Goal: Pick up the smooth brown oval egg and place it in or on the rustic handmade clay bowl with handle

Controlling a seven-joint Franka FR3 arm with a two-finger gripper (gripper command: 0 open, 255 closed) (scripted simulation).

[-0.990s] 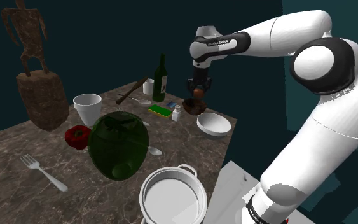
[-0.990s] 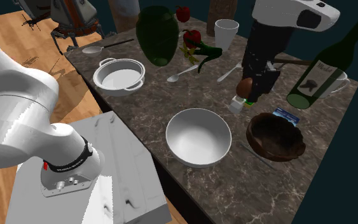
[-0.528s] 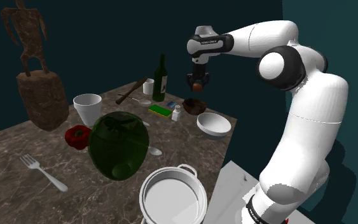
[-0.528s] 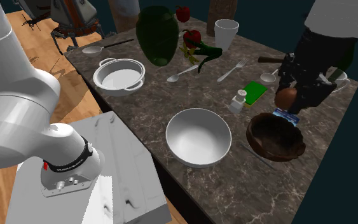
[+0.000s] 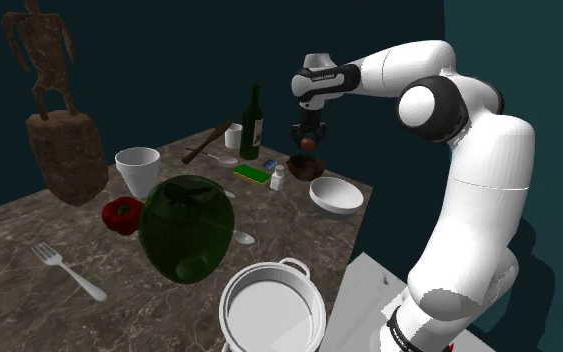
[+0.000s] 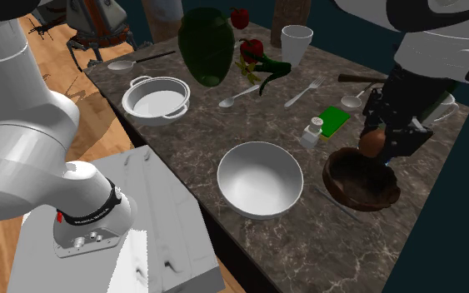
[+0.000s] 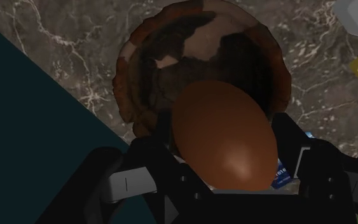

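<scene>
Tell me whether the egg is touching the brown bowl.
Apart. In the shoulder view the brown egg, clasped in the hand, hangs above the brown bowl with a gap.

Dim overall, against dark teal walls [image 5: 169, 60]; the white arm [image 5: 489, 200] is brightest and throws a soft shadow behind. The egg [image 7: 225, 133] carries 1 soft glint.

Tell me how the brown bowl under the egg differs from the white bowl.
The brown bowl is rough, mottled and uneven-rimmed; the white bowl is smooth and plain. The brown bowl looks smaller than the white bowl. The egg hangs over the brown bowl, not the white bowl. Both stand upright, empty.
</scene>
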